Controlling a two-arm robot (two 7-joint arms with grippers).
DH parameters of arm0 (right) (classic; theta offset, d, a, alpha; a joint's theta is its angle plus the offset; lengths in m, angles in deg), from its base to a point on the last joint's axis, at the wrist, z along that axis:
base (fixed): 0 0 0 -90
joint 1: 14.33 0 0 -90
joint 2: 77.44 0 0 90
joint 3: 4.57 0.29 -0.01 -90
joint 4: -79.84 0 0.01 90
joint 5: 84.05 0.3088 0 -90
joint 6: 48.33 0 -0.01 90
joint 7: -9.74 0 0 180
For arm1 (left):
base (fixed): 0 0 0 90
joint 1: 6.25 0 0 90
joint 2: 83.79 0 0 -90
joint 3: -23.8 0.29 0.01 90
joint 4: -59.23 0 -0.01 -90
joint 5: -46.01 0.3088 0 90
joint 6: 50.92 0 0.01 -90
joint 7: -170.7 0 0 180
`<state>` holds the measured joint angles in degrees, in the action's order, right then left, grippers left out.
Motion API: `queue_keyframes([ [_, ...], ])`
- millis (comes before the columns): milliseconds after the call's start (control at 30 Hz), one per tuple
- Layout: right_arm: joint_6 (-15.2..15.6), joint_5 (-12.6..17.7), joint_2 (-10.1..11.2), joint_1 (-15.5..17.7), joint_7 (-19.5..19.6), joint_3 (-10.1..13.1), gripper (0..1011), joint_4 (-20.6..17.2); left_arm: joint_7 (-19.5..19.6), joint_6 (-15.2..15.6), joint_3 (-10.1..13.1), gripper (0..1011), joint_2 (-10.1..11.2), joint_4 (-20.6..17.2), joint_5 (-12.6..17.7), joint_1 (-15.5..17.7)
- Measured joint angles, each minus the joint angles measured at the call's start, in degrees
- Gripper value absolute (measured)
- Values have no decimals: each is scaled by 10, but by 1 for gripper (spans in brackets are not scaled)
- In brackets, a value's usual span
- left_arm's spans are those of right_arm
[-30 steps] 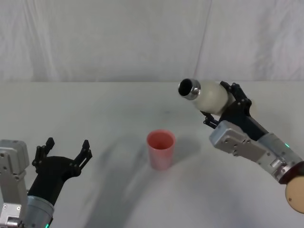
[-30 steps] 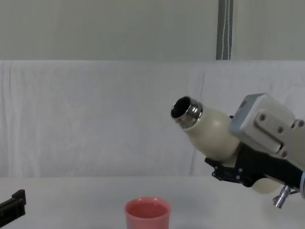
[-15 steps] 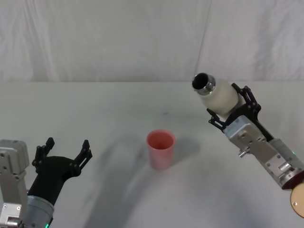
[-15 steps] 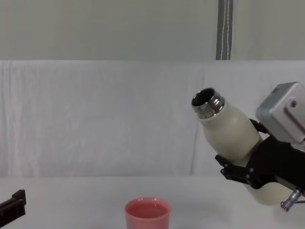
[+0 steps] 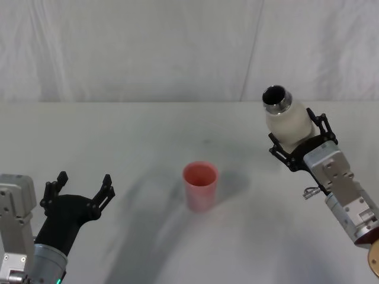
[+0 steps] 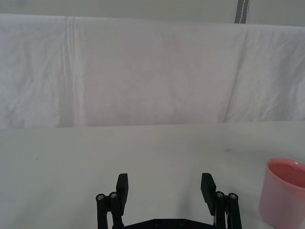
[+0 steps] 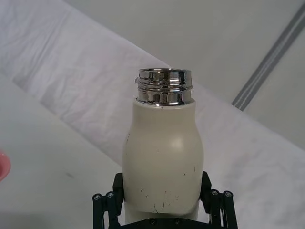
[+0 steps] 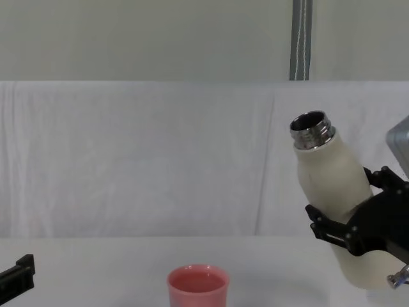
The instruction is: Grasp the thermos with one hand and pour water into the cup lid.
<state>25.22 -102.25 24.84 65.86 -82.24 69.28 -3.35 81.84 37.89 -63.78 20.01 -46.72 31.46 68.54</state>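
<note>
Thermos sits clamped between the right gripper jaws, tilted slightly toward the cup lid.

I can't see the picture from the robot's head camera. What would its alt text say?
The right hand grips a cream-white thermos, nearly upright with its open steel neck up, to the right of a small pink cup lid standing on a white table. The left hand rests open at the lower left.

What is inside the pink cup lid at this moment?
The cup lid stands upright on the table. Its pink inner wall shows, with a pale level surface near the rim in the chest view, possibly water. Its bottom cannot be made out.
</note>
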Motion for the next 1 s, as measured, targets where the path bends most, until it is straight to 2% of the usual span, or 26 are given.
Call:
queue_keyframes([
  [200, 5, 6, -8, 6, -1, 8, 951, -3, 0, 0, 0, 1001, 0, 0, 0, 0],
  [1000, 4, 4, -6, 4, -3, 5, 951, -3, 0, 0, 0, 1001, 0, 0, 0, 0],
])
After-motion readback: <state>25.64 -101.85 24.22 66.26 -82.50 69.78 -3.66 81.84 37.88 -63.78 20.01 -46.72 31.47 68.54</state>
